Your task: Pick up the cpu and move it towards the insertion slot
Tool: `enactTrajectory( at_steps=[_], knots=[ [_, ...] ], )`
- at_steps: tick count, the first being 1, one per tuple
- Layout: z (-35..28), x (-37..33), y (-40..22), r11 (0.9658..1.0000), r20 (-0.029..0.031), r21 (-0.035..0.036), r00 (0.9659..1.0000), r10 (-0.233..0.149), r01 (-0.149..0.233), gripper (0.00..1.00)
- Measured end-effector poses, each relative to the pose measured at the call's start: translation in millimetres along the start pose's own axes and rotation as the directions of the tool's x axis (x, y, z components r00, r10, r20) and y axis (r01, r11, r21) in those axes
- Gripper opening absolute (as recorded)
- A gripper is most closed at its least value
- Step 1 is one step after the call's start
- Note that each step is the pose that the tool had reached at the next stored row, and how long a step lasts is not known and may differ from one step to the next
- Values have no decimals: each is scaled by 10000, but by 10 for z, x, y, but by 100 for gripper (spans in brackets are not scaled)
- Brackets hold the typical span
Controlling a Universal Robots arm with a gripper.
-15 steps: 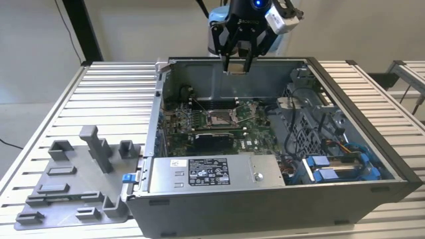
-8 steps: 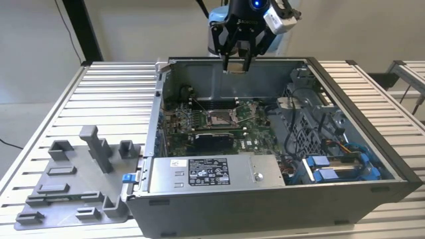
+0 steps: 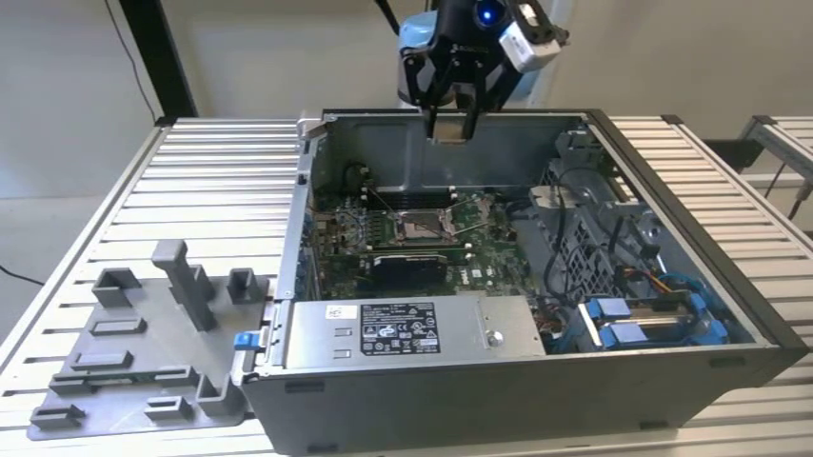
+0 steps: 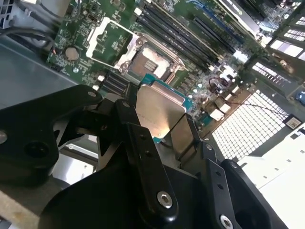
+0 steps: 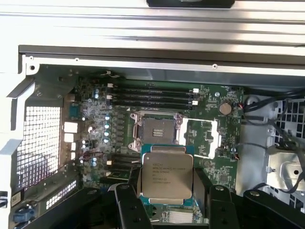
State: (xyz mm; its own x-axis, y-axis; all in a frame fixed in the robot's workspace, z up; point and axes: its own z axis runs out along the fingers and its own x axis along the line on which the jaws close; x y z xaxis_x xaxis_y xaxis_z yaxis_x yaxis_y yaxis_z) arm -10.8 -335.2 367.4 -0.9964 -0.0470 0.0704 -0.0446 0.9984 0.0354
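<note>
The cpu (image 5: 167,172) is a thin square plate with a silvery top and green edge, clamped between the black fingers of my gripper (image 5: 167,202). In the second wrist view its shiny face (image 4: 155,107) stands between the finger bars. In the exterior view my gripper (image 3: 451,122) hangs above the back rim of the open computer case, with the cpu (image 3: 448,139) at its tips. The insertion slot (image 5: 156,129) is a square socket with a metal frame on the green motherboard, its cover swung open beside it. It lies below the cpu, apart from it (image 3: 420,225) (image 4: 151,61).
The open grey computer case (image 3: 711,238) walls in the motherboard. Memory slots (image 5: 150,98) run beside the socket. A labelled metal box (image 3: 406,333) and cable bundles (image 3: 635,314) fill the case's near side. A grey fixture plate with blocks (image 3: 140,352) lies on the slatted table at the exterior view's left.
</note>
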Motion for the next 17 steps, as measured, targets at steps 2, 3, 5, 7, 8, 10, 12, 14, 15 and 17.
enactTrajectory(
  at_steps=[2, 3, 5, 7, 8, 10, 12, 14, 15, 17],
  knots=[
    [21, 3, 3, 10000, 0, -1, 10000, 0, 0, 0],
    [28, 7, 6, 10000, 0, -1, 10000, 0, 0, 0],
    [42, 13, 26, 10000, 1, -2, 10000, -1, 1, 0],
    [49, 21, 59, 10000, 0, -1, 10000, -1, 1, 0],
    [52, 27, 79, 10000, 0, -1, 10000, 0, 0, 0],
    [57, 41, 118, 10000, 1, -1, 10000, 0, 0, 0],
    [62, 62, 158, 10000, 1, -1, 10000, 3, -3, 0],
    [66, 88, 187, 10000, 1, 0, 10000, 5, -5, 0],
    [69, 103, 196, 10000, 1, 1, 10000, 7, -7, 0],
    [75, 123, 209, 10000, 2, 5, 10000, 12, -12, 0]
  ],
)
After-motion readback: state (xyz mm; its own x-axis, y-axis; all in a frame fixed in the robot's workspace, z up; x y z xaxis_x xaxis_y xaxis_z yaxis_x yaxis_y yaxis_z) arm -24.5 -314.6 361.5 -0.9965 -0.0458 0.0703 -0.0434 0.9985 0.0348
